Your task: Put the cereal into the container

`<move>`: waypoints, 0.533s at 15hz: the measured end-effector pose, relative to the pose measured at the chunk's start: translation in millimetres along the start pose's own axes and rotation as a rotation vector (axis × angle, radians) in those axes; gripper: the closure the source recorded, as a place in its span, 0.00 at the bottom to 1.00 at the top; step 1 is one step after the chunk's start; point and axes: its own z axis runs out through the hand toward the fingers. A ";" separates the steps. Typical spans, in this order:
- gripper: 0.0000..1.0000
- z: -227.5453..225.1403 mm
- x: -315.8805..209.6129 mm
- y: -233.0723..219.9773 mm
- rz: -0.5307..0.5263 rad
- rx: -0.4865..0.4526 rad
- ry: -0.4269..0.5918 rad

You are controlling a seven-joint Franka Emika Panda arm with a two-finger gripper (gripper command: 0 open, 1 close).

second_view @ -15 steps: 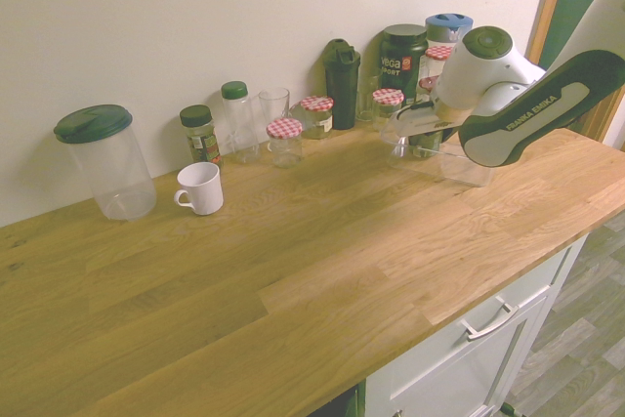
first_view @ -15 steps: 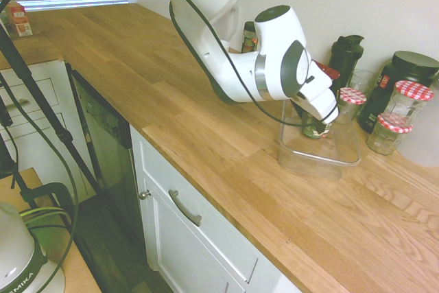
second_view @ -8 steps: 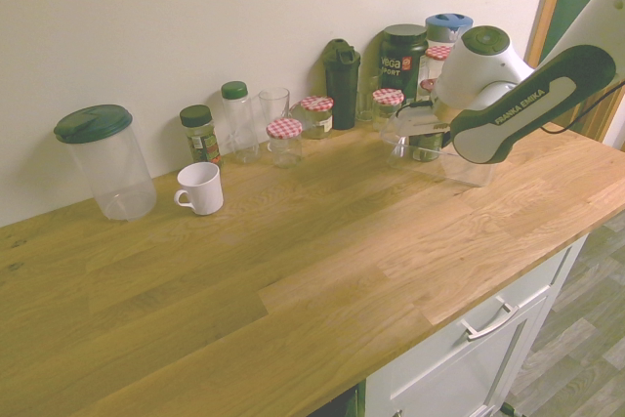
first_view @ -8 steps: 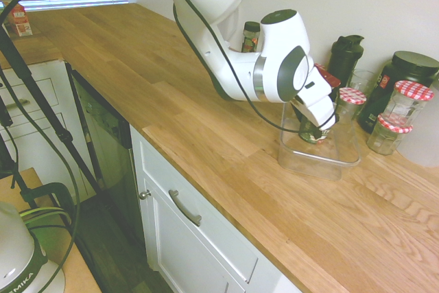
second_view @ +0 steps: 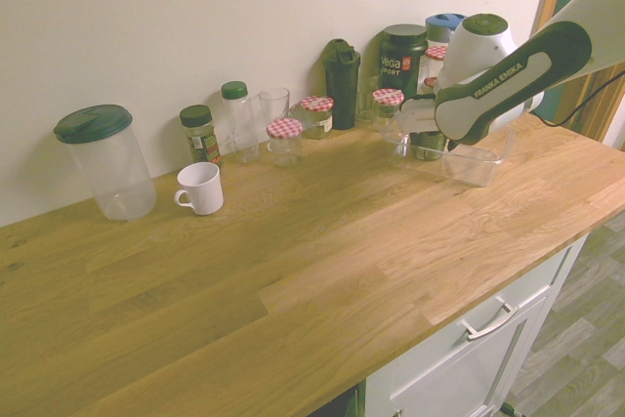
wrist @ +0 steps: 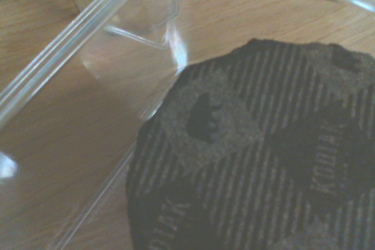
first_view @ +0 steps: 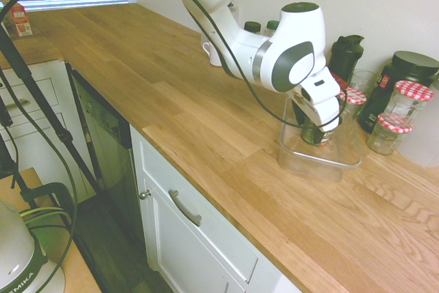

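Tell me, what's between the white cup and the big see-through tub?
In the second exterior view, only bare wooden counter lies between the white cup and the tub. The jars with red-checked lids stand further back by the wall.

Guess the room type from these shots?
Most likely a kitchen: a long wooden countertop over white drawers and cabinets, food jars with red-checked lids along the wall, and a white mug.

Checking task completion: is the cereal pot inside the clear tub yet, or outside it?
Inside. The cereal sits upright within the container's clear walls; the wrist view shows its dark top beside the tub's corner.
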 end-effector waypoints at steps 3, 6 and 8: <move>0.00 -19.0 5.3 -9.8 0.009 -0.005 -0.007; 0.00 -67.6 1.2 -22.6 0.004 0.002 -0.018; 0.00 -108.7 -3.6 -31.5 -0.007 0.030 -0.020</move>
